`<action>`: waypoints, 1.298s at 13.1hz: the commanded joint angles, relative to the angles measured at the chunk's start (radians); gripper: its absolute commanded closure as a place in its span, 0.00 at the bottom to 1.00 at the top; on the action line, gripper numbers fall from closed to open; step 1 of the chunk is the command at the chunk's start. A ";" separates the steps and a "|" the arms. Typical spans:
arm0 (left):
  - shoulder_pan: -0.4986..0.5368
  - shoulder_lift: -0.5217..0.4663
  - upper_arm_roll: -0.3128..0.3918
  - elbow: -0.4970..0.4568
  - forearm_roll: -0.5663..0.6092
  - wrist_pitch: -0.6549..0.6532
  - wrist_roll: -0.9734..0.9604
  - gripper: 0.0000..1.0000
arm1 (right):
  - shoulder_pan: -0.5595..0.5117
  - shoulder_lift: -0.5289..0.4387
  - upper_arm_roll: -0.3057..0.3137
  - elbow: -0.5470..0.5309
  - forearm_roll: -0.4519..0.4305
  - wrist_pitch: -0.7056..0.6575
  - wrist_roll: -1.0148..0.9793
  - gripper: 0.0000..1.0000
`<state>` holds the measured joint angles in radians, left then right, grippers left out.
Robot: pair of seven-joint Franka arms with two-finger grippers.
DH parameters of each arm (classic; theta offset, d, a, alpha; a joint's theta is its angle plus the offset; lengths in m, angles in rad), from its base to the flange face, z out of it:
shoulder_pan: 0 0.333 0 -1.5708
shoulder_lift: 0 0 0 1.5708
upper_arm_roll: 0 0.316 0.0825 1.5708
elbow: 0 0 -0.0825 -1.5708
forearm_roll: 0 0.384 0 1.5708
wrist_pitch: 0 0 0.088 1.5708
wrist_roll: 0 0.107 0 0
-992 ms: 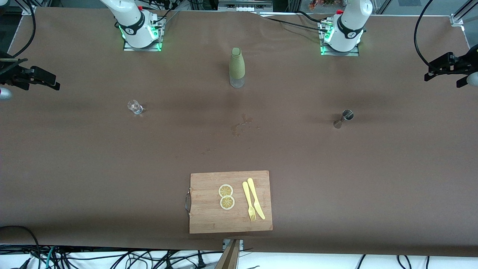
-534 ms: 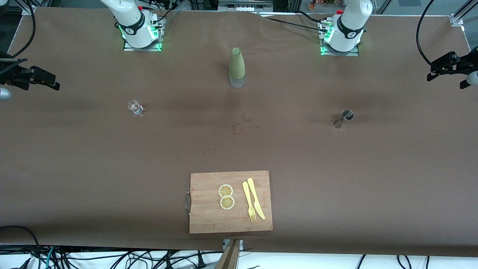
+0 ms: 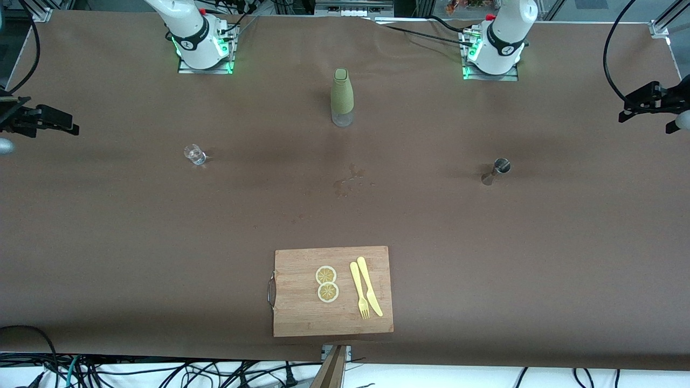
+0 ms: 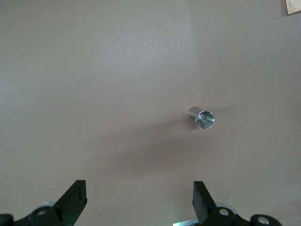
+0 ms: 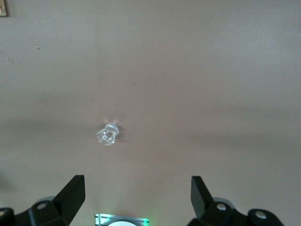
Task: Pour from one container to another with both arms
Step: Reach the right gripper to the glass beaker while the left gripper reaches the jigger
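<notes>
A small clear glass (image 3: 194,154) stands toward the right arm's end of the table. A steel jigger (image 3: 497,170) stands toward the left arm's end. Between the two bases stands a green-sleeved bottle (image 3: 342,97), upright and capped. Both arms are raised high. The right gripper (image 5: 136,186) hangs open and empty high over the glass (image 5: 107,135). The left gripper (image 4: 139,188) hangs open and empty high over the jigger (image 4: 203,118). In the front view the arms' white bases show at the top edge, and their black hands, the right one (image 3: 40,117) and the left one (image 3: 649,99), at the picture's side edges.
A wooden cutting board (image 3: 302,318) lies near the table's front edge with two lemon slices (image 3: 326,283), a yellow fork (image 3: 359,291) and a yellow knife (image 3: 370,285) on it. Small wet stains (image 3: 350,180) mark the brown cloth between bottle and board.
Both black hands have drifted slightly outward toward the picture's side edges. The glass, the jigger and the bottle have not moved.
</notes>
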<state>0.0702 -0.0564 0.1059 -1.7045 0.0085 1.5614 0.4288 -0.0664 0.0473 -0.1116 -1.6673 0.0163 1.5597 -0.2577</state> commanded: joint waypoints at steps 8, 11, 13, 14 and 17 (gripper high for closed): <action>0.223 0.220 0.093 -0.102 -0.333 0.126 0.888 0.00 | -0.042 0.052 -0.063 0.012 0.073 -0.045 -0.352 0.00; 0.272 0.256 0.104 -0.179 -0.392 0.129 1.107 0.00 | -0.153 0.129 -0.074 0.006 0.219 -0.125 -0.709 0.00; 0.307 0.308 0.107 -0.214 -0.455 0.129 1.278 0.00 | -0.203 0.207 -0.074 -0.023 0.266 -0.147 -1.029 0.00; 0.316 0.332 0.107 -0.236 -0.482 0.129 1.373 0.00 | -0.232 0.224 -0.077 -0.037 0.304 -0.145 -1.186 0.01; 0.324 0.429 0.107 -0.265 -0.586 0.131 1.629 0.00 | -0.260 0.272 -0.077 -0.136 0.394 -0.089 -1.583 0.01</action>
<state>0.3914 0.3152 0.2151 -1.9633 -0.5113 1.6826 1.8962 -0.3112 0.3176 -0.1939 -1.7401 0.3534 1.4393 -1.6254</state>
